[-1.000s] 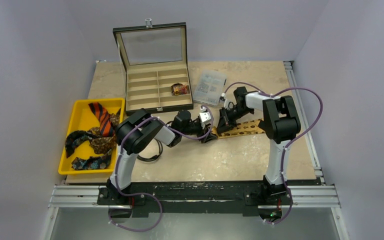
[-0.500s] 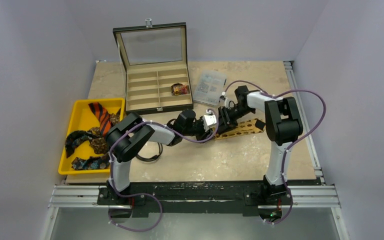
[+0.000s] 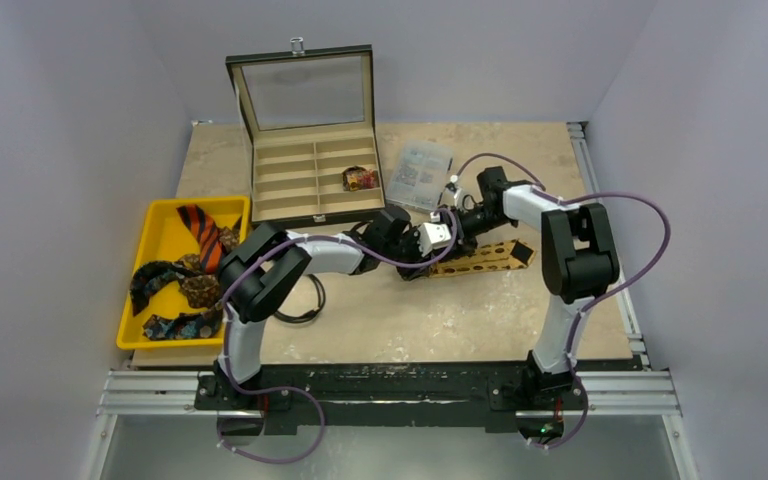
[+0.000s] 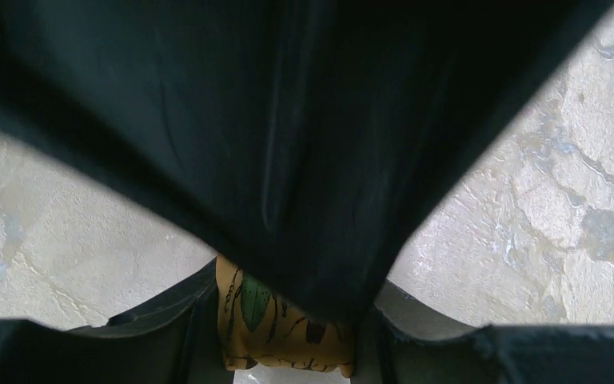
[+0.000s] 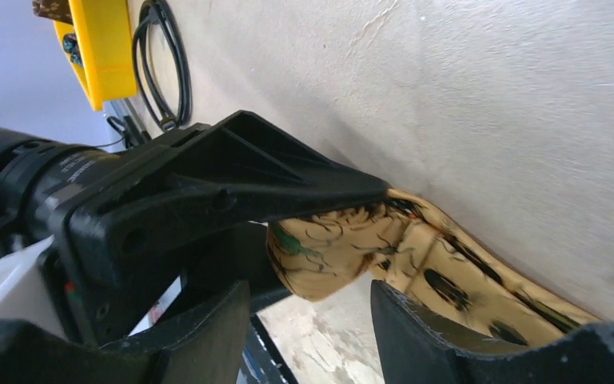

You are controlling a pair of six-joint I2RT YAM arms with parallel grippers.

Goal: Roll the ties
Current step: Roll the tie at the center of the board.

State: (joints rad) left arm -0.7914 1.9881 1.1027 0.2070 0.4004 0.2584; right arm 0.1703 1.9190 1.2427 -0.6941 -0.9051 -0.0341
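Overhead: tan-gold tie [image 3: 482, 258] lay flat just right of the worktop's centre, both arms meeting at its left end, the claws themselves too crowded to read. Right wrist view resolved it: left gripper [image 5: 320, 238] clamped on the tie's folded-over end, and right gripper [image 5: 310, 302] with fingers apart, the fold showing in the gap. Left wrist view showed only a patch of tie between its own fingers, the rest blocked by dark. Other ties [image 3: 195, 285] sat in the yellow tray [image 3: 160, 218] at the left edge.
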